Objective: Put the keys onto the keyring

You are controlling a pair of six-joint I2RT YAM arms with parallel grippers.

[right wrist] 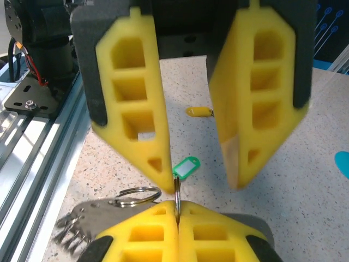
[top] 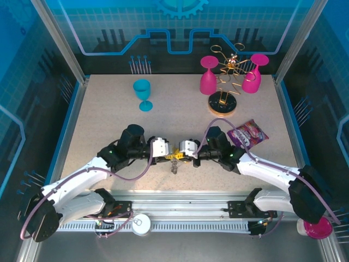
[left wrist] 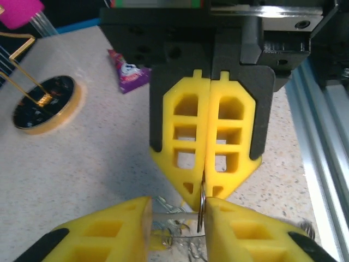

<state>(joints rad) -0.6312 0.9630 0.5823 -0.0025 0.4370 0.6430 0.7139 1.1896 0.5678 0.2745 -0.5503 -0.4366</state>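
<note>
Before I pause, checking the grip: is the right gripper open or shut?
Shut. The right gripper has its yellow fingers pressed together, pinching a thin metal ring edge-on at their tips.

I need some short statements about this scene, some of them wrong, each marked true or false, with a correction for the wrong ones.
1. The right gripper is shut on a thin metal ring. True.
2. The left gripper is shut too. False: its fingers are open, one on each side of the ring.
3. The blue goblet stands upright on the table. True.
4. The pink goblets stand on the table. False: they hang upside down on the gold rack.
5. The snack packet lies next to the blue goblet. False: it lies beside the right arm.
</note>
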